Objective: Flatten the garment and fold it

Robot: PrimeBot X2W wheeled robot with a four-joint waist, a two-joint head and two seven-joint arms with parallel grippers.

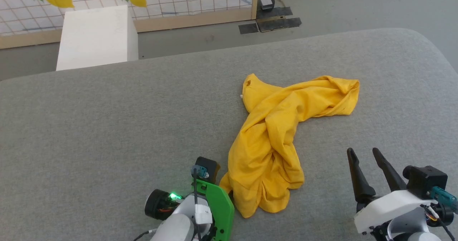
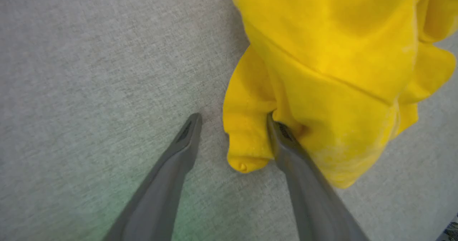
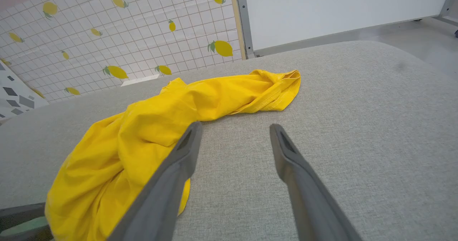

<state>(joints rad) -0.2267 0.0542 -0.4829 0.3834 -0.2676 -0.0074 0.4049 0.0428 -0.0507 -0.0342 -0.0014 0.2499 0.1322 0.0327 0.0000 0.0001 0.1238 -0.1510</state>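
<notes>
Currently garment (image 1: 272, 140) crumpled; left end effector (image 2: 233, 119) splayed astride edge.

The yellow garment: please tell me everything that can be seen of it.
The garment is bright yellow, thin soft cloth that looks like cotton, with stitched hems. It lies crumpled and twisted, not flattened, on the grey fabric surface: one bunched part near the robot, one strip of cloth stretching away to the right. A fold at its near edge sits between the fingers of the open left claw, one finger touching it. The open right claw is apart from it.
</notes>
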